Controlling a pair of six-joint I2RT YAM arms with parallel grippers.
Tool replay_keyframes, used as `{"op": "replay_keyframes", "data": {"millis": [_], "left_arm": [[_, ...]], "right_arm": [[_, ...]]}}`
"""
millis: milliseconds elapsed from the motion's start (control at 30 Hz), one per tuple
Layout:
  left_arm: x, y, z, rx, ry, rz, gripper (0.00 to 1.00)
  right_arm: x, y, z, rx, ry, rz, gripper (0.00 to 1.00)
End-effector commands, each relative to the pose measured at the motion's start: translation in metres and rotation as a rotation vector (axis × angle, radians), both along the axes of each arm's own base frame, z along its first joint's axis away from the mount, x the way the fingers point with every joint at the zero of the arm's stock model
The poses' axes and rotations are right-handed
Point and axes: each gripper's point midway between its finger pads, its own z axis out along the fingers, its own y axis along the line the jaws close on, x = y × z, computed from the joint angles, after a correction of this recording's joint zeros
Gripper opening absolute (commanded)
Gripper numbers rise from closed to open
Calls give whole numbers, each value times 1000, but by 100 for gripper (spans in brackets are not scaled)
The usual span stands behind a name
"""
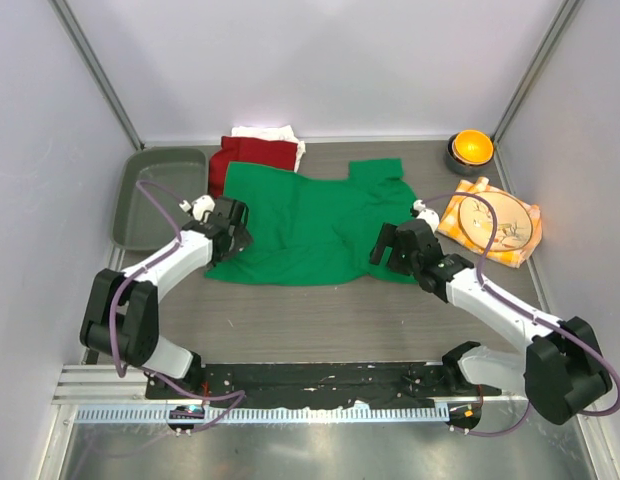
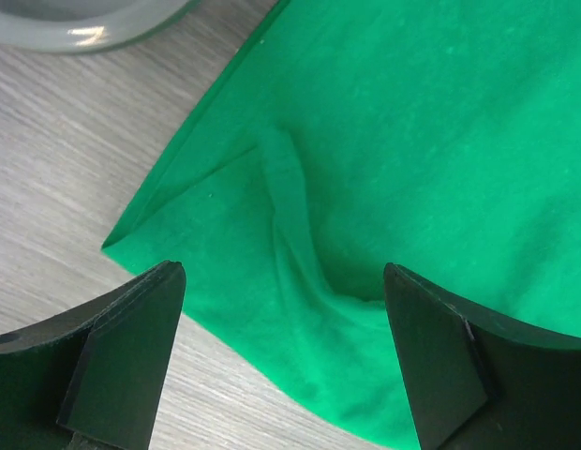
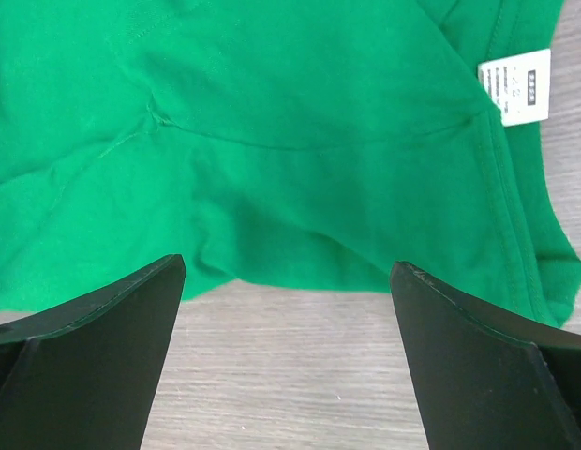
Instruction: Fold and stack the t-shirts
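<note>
At near corners of green t-shirt [image 1: 310,225]: left gripper [image 1: 233,228], right gripper [image 1: 390,245], both wide apart, holding nothing. Green t-shirt lies spread on table [image 1: 320,320]; looks soft, light, floppy. Best pinch: hem corners, I think. Behind green t-shirt: dark red t-shirt [image 1: 252,157], then white t-shirt [image 1: 265,131].

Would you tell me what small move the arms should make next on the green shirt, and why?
Probably lower both and pinch the green t-shirt at its edges: the left gripper, open, straddles a raised wrinkle near a corner; the right gripper hangs open over the edge.
</note>
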Motion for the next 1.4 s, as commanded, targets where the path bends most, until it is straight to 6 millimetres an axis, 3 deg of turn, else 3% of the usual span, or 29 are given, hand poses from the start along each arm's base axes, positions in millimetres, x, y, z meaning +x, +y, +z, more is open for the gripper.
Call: {"op": "replay_keyframes", "data": {"millis": [0, 67, 300, 533, 633, 667, 933, 1367], "left_arm": [[27, -6, 17, 6, -65, -16, 90], [29, -7, 14, 1, -55, -11, 87], [33, -1, -2, 30, -6, 27, 40], [36, 6, -9, 70, 17, 42, 33], [34, 11, -15, 81, 44, 54, 14], [34, 13, -16, 83, 44, 60, 1], [30, 30, -14, 106, 53, 105, 0], [31, 37, -10, 132, 66, 122, 6]], "right_arm": [[-1, 5, 23, 59, -84, 14, 98], [-3, 3, 21, 52, -82, 17, 98], [-7, -2, 18, 33, -78, 12, 97], [-7, -4, 28, 34, -106, 12, 98], [-8, -4, 27, 36, -106, 11, 97], [-9, -4, 25, 36, -101, 10, 97], [-10, -12, 14, 2, -87, -13, 97], [-11, -24, -35, -91, 6, -58, 96]]}}
